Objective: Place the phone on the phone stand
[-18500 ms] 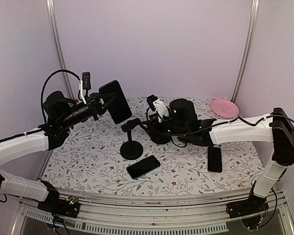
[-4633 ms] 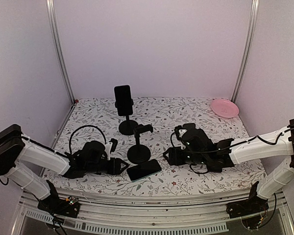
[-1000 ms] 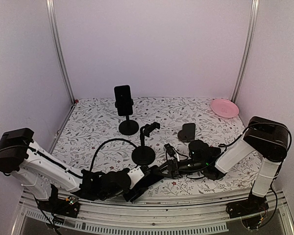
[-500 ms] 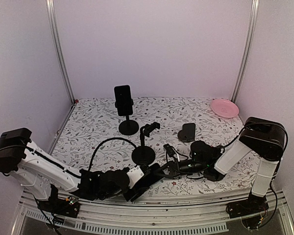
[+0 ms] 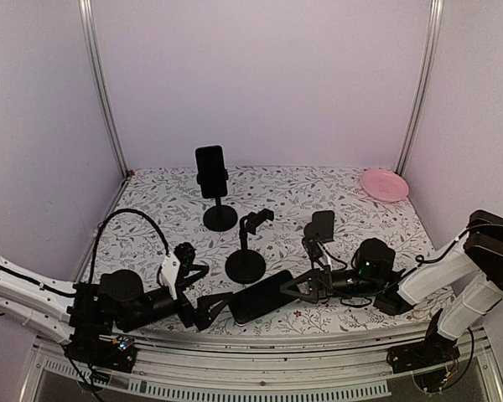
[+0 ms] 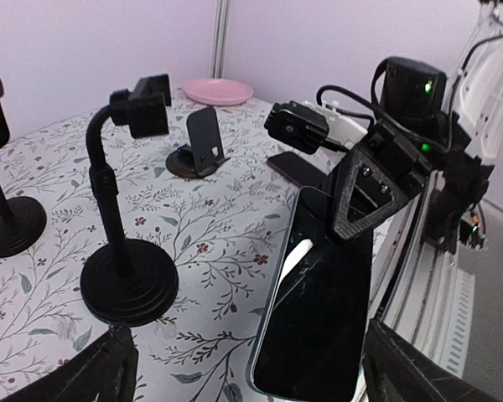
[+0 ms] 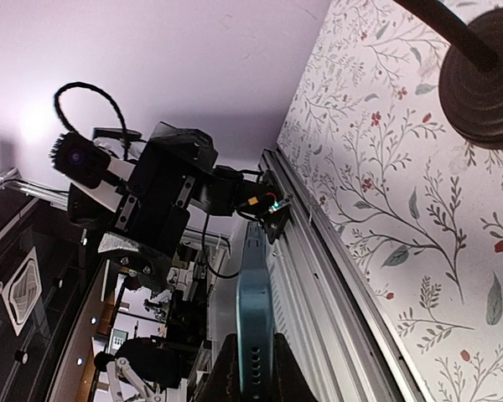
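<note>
- At the front edge of the table (image 5: 151, 243), the left gripper (image 5: 203, 308) is held up in the air. Its jaws are wide apart and hold nothing. In the left wrist view its two fingers (image 6: 92, 377) sit at the bottom corners, far from each other.
- Just past it is the phone (image 5: 260, 296). It is dark and flat, with its shiny face up, close to the front edge of the table. One short end points at the left gripper but does not touch it.
- The right gripper (image 5: 298, 289) pinches the other end of the phone. Its jaws are closed on the phone, with a finger on each flat side. In the right wrist view the phone shows as a thin edge between those fingers.
- I cannot tell if the near end of the phone rests on the table or hangs a little above it.
- Behind the phone is the phone stand (image 5: 246, 251). It has a round black foot, a thin bent neck and a clamp on top. The phone is not on it. The phone is near the foot but apart from it.
- A small holder (image 5: 320, 226) sits to the right, a bit farther back.
- Farther back, a second stand (image 5: 220, 216) holds another phone (image 5: 210, 171) upright.
- Far off in the back right corner lies a pink plate (image 5: 384, 184).
</note>
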You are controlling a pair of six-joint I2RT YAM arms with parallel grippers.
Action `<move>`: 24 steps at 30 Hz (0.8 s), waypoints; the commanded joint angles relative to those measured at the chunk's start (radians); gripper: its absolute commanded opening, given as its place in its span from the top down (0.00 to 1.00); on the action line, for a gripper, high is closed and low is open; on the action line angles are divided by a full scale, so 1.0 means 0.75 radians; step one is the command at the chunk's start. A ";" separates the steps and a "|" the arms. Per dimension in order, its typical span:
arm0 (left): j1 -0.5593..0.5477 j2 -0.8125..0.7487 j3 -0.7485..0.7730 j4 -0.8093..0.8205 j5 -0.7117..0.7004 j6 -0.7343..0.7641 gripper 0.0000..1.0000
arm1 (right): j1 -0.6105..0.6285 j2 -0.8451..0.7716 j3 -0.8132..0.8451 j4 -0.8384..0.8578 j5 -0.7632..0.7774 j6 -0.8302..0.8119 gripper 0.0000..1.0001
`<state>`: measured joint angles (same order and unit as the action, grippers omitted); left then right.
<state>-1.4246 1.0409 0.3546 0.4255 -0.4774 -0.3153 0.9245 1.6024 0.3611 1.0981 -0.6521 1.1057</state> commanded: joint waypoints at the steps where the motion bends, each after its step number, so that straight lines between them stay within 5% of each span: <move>1: -0.003 -0.222 -0.048 0.010 -0.017 -0.145 0.06 | 0.001 -0.224 -0.005 0.026 0.066 0.044 0.98; 8: 0.009 -0.343 -0.023 0.188 -0.105 -0.279 0.05 | 0.080 -0.478 0.168 -0.094 0.472 -0.040 0.98; 17: 0.088 -0.145 0.107 0.484 -0.009 -0.214 0.06 | 0.252 -0.216 0.324 0.311 0.780 -0.054 0.98; 21: 0.127 -0.095 0.110 0.623 0.066 -0.207 0.14 | 0.335 -0.173 0.331 0.403 0.951 -0.112 0.98; 24: 0.156 -0.053 0.124 0.670 0.102 -0.233 0.33 | 0.394 -0.145 0.312 0.547 1.085 -0.161 0.98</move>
<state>-1.3396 0.9684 0.4202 0.8139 -0.4561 -0.4854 1.1736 1.4872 0.5777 1.2617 -0.0166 1.0389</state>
